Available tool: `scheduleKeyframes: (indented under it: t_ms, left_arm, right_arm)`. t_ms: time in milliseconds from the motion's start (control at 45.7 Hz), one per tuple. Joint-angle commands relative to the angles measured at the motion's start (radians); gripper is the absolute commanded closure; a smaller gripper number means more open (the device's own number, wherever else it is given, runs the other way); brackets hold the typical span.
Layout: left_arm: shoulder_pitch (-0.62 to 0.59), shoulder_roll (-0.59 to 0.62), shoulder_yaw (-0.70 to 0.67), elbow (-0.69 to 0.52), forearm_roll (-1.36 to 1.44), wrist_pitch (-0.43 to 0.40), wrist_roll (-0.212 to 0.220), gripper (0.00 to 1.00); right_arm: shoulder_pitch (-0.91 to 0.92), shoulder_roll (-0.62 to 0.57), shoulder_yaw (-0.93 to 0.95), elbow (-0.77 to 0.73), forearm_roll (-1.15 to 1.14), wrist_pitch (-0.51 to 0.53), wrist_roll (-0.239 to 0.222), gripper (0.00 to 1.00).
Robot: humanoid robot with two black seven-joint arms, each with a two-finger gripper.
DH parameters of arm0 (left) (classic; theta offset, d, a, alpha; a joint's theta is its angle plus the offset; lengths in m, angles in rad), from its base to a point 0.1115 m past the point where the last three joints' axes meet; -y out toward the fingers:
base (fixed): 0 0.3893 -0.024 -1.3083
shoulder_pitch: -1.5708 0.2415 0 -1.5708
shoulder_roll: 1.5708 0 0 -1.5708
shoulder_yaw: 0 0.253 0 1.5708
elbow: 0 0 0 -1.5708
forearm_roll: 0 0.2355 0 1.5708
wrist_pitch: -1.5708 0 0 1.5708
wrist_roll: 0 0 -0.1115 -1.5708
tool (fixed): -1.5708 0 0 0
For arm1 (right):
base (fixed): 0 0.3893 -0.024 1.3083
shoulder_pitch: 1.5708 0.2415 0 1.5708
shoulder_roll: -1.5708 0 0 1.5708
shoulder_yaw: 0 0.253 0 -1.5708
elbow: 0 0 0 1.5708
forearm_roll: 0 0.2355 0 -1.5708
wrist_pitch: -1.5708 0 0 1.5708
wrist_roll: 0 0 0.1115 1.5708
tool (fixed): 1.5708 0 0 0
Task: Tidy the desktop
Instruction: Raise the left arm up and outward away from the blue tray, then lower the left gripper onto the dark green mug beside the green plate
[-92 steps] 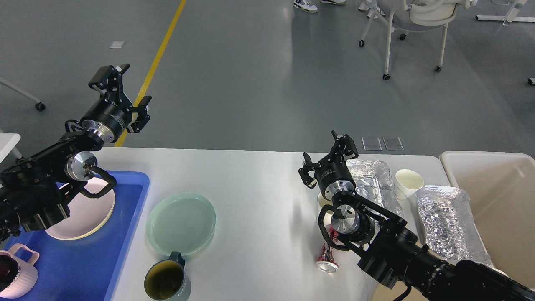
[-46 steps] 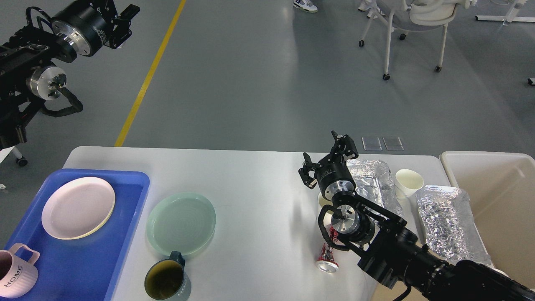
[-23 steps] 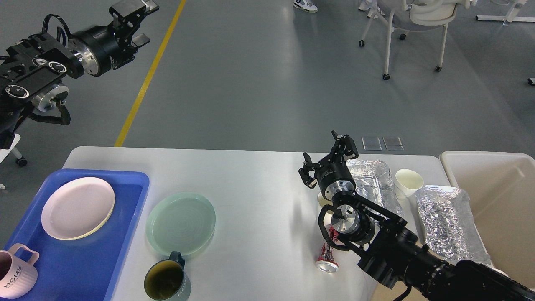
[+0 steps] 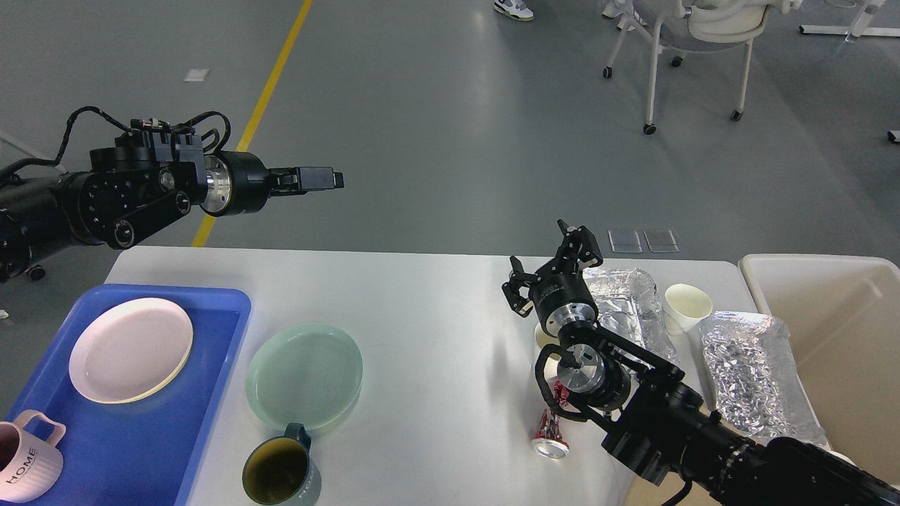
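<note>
At the far left, a blue tray (image 4: 211, 365) is seen on the desk (image 4: 429, 316), carrying a pink plate (image 4: 131, 349) and a pink mug (image 4: 24, 457). The left gripper (image 4: 316, 178) is held high above the desk's far left edge, pointing rightward; it is seen side-on, so the state of its jaws cannot be told. Below and toward the viewer from it lie a green plate (image 4: 304, 375) and a dark mug (image 4: 280, 475), just beside the tray; the left arm is judged the nearer. Open desk lies between. The right gripper (image 4: 552, 270) hovers with jaws spread, empty, by foil containers (image 4: 745, 369), a paper cup (image 4: 688, 303), a crushed can (image 4: 550, 430) and a cream bin (image 4: 830, 337).
</note>
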Motion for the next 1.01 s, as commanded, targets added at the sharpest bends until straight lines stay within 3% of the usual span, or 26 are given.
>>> scheduleKeyframes:
  t_ms: [0, 109, 350, 744, 985]
  left_arm:
    - [-0.064, 0.018, 0.034, -0.134, -0.011, 0.0, -0.001, 0.03]
    - [-0.115, 0.032, 0.103, -0.246, -0.013, 0.0, -0.001, 0.03]
    - [-0.284, 0.015, 0.402, -0.451, -0.07, 0.0, -0.009, 0.03]
    - [-0.523, -0.026, 0.65, -0.464, -0.185, -0.008, -0.011, 0.03]
    - [-0.597, -0.195, 0.684, -0.47, -0.183, -0.075, -0.006, 0.03]
  right_arm:
    - [0.0, 0.0, 0.0, 0.0, 0.0, 0.0, 0.0, 0.0]
    - [0.0, -0.001, 0.0, 0.002, 0.0, 0.0, 0.0, 0.0]
    - [0.0, 0.0, 0.0, 0.002, 0.0, 0.0, 0.0, 0.0]
    - [0.0, 0.0, 0.0, 0.0, 0.0, 0.0, 0.0, 0.0]
    - [0.0, -0.001, 0.0, 0.002, 0.0, 0.0, 0.0, 0.0]
